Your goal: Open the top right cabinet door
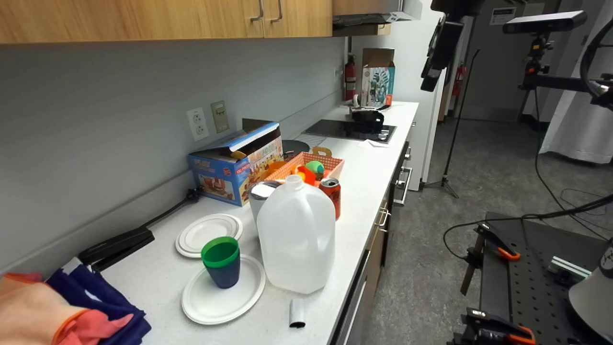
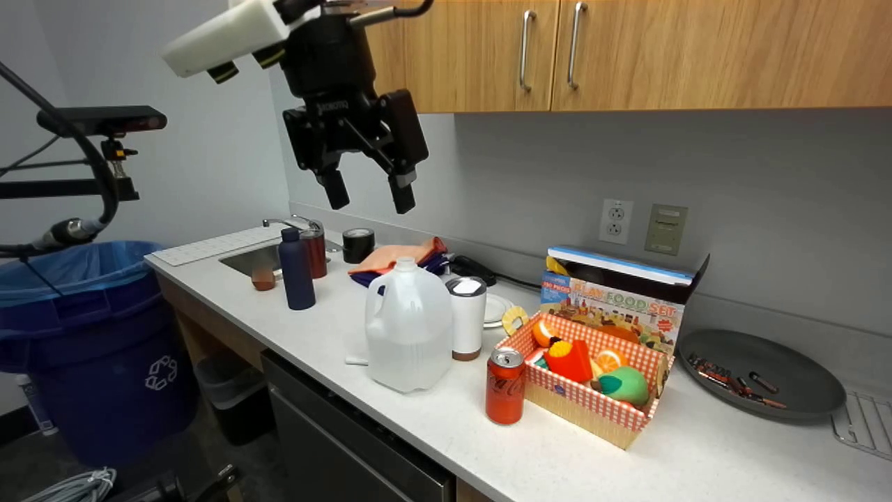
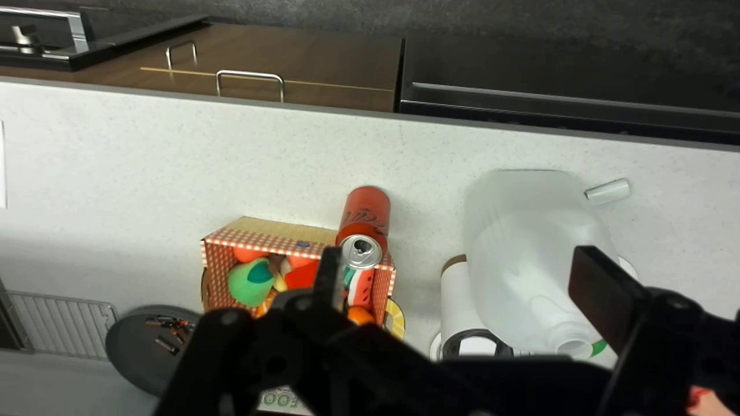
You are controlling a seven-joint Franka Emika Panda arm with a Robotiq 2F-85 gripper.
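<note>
Up above the desk's (image 2: pixel 732 460) back edge, on the wall (image 2: pixel 516 167), there's the door (image 2: pixel 725 56), closed and flush with its neighbour (image 2: pixel 467 63), handle (image 2: pixel 576 45) low at the corner, its top cut off in both exterior views. And here's the end effector (image 2: pixel 371 197), well apart from that handle, tips down, fingers (image 3: pixel 328 271) spread wide! In an exterior view the end effector (image 1: pixel 432 79) shows edge-on, all dark, and that gap can't be made out.

Down on the desk the jug (image 2: pixel 410 328) stands near the front edge, covering most of the tumbler (image 1: pixel 255 206) in an exterior view. The can (image 2: pixel 505 387), near the front edge too, crowds the basket (image 2: pixel 578 408); touching or apart, can't tell. In the wrist view a dark finger blots out part of that basket. Behind it, the box (image 2: pixel 620 307), by the back edge, lower part hidden. Further along that edge, the pan (image 2: pixel 808 380), and the bits (image 2: pixel 764 382) on it are too small to name. Plates (image 2: pixel 496 310) next: in plain view in an exterior view. The cups (image 1: pixel 225 270) stand on a plate (image 1: pixel 206 306). Cloths (image 1: pixel 110 306) by the back edge, cut off. And near the left edge, the sink (image 2: pixel 240 262), partly hidden by the bottle (image 2: pixel 297 272).
</note>
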